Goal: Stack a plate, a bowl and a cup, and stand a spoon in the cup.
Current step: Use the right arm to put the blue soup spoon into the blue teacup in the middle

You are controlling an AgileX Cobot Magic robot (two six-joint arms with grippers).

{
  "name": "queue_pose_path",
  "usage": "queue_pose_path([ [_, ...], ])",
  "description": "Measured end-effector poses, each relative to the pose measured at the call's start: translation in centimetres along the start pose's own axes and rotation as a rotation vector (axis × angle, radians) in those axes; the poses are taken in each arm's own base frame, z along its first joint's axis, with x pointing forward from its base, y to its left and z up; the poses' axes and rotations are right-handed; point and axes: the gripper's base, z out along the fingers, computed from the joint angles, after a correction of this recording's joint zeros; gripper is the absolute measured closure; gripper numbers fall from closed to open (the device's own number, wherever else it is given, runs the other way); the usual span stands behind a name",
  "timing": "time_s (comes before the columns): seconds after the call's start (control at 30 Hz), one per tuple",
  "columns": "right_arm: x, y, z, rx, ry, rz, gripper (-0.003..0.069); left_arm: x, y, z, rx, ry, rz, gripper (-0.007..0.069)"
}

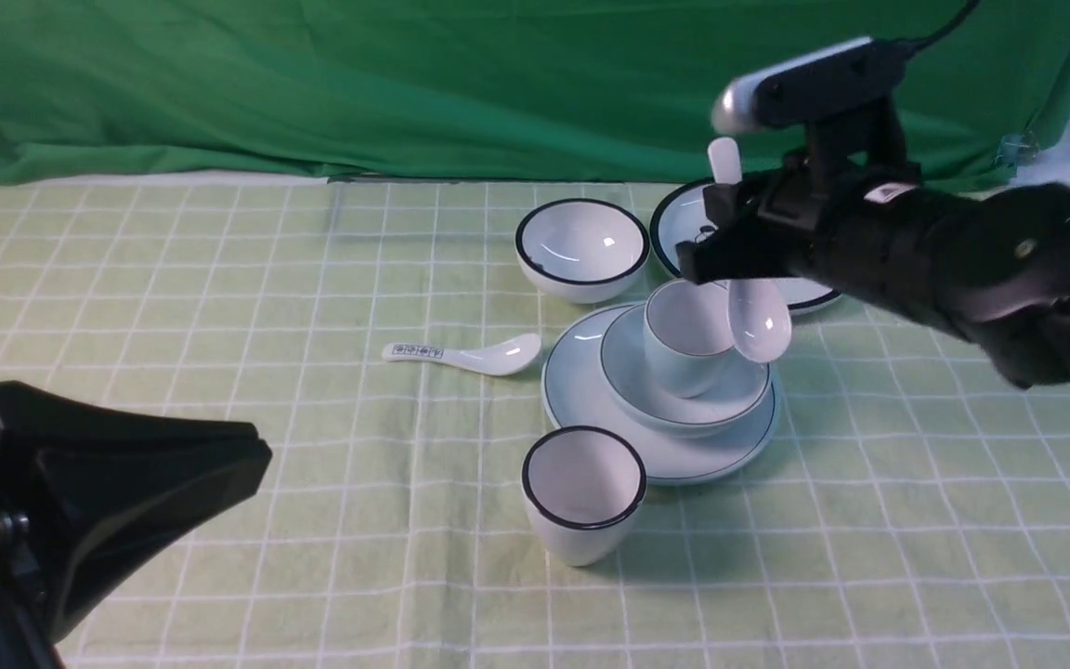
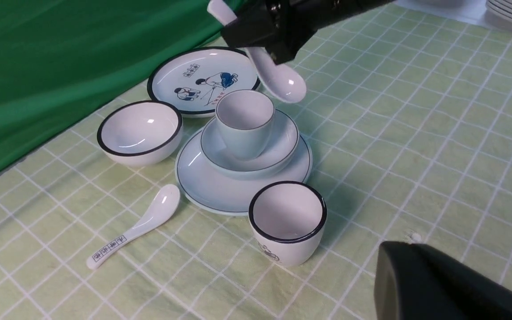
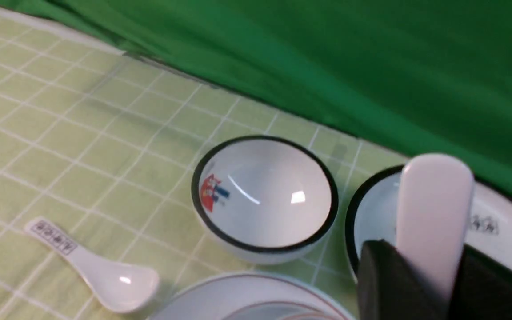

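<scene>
Right pincer point(image 1: 719, 243) squeezes handle of plain white spoon point(image 1: 758, 321). Scoop hangs down under pincer, handle tip pokes up above it. Spoon in air, scoop just beside cup rim, not inside. Cup point(image 1: 684, 334) just below pincer, upright in bowl point(image 1: 628, 372). Bowl sits on plate point(image 1: 581, 400), plate on tabletop point(image 1: 219, 307). Black-rimmed cup point(image 1: 583, 492) closer to robot than pincer. Left pincer point(image 1: 219, 460) far off, low; its jaws stand shut.

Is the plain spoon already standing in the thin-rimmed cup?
No, the spoon hangs in the right end effector, its bowl in the air beside the cup rim, not inside.
</scene>
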Motion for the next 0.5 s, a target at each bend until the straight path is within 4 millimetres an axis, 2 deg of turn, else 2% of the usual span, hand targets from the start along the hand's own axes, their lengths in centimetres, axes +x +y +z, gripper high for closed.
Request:
queue_pose_path([
  [0.13, -0.7, 1.1, 0.1, 0.032, -0.104, -0.008, 0.0494, 0.0, 0.0, 0.0, 0.000, 0.001, 0.000, 0.0622],
  [0.33, -1.4, 0.3, 0.6, 0.049, -0.267, 0.095, 0.0494, 0.0, -0.1, 0.0, 0.006, 0.000, -0.008, 0.0622],
  [0.5, -0.5, -0.1, 1.7, -0.022, -0.317, 0.198, 0.0494, 0.0, -0.1, 0.0, 0.007, -0.001, -0.010, 0.0622],
])
